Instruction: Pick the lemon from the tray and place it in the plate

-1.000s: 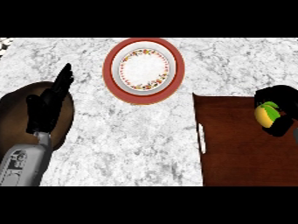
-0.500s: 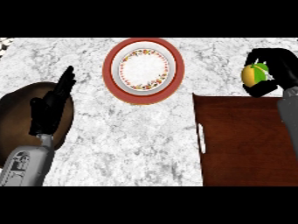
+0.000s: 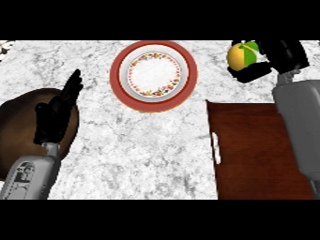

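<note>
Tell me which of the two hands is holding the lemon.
The right hand, at the view's upper right beyond the tray, curls round the lemon. The left hand rests open, holding nothing.

One view only was given, from the robot's head, looking steeply down on the marble bench point(image 3: 155, 140). It faced away from the robot, so both grey forearms came in from the lower edge, the left hand point(image 3: 55, 117) at the view's left and the right hand point(image 3: 277, 58) at its right. It stood near enough that the tray point(image 3: 259, 154) ran out of frame at the right.
</note>
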